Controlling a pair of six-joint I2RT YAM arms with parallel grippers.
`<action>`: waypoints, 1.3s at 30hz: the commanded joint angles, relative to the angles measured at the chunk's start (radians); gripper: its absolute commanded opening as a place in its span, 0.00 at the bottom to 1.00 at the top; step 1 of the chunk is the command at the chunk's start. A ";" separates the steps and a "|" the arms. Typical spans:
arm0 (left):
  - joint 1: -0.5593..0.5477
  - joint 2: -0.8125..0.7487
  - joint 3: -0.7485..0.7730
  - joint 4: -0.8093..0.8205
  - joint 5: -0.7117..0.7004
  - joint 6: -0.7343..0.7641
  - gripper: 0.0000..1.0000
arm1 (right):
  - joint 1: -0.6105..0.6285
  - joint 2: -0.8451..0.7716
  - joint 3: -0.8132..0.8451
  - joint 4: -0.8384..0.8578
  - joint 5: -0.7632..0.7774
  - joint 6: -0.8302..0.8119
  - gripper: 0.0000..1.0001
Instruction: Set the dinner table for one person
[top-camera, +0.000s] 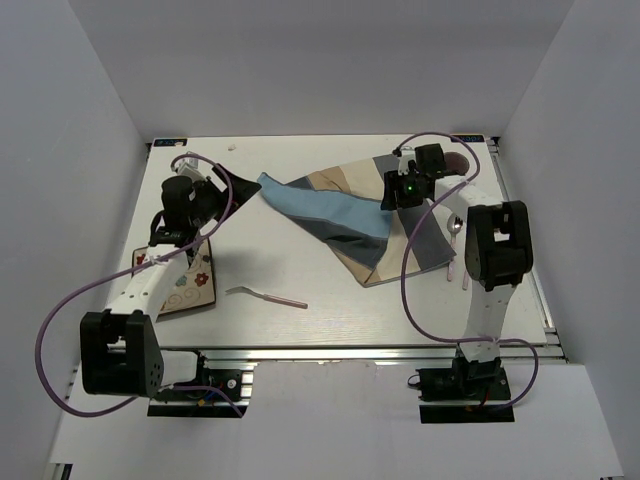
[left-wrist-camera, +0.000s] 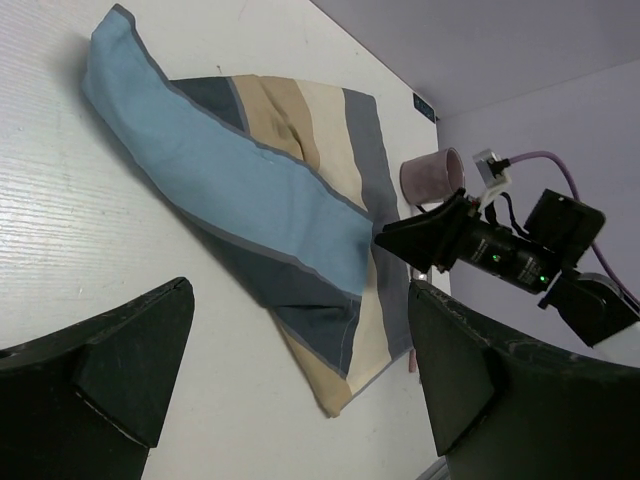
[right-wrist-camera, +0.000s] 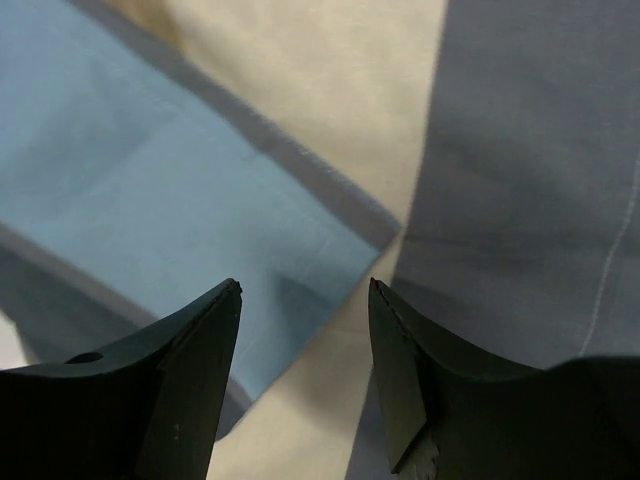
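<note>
The dinner table (top-camera: 330, 320) fills the floor of the white-walled cell. It is a flat, off-white rectangle with a faint wood-like grain. In the top view its long axis runs left to right, and a metal rail (top-camera: 380, 355) lies along the near edge by the arm bases.

On its far middle lies a soft woven placemat (top-camera: 330, 215), striped blue, grey and beige. It is folded over itself into a rumpled wedge that slants from far left to near right.

The left gripper (top-camera: 243, 185) hangs high at the wedge's left tip, its black wedge-shaped fingers (left-wrist-camera: 130, 350) spread wide with nothing between them. The right gripper (top-camera: 393, 190) hangs over the cloth's right part, its fingers (right-wrist-camera: 190, 380) parted just above the blue and grey stripes.

A square cream piece (top-camera: 195, 285) with swirls, small flowers and a dark red border lies partly under the left arm; I cannot tell whether it is a plate or a cloth.

A mauve cup (left-wrist-camera: 432, 175) stands at the far right corner, its inside too small to read.

A pink-handled fork (top-camera: 268, 296) lies on bare table near the front, set left to right. A metal-bowled spoon (top-camera: 455, 228) lies beside the placemat's right edge.
</note>
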 joint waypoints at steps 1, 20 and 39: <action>-0.005 -0.063 -0.024 0.006 -0.019 -0.022 0.97 | -0.005 0.028 0.106 -0.013 0.092 0.045 0.60; -0.013 -0.083 -0.021 -0.030 -0.033 -0.027 0.98 | -0.003 0.140 0.116 -0.047 0.045 0.065 0.52; -0.013 -0.103 -0.009 -0.050 -0.039 -0.030 0.98 | -0.003 0.101 0.120 -0.044 -0.050 0.092 0.00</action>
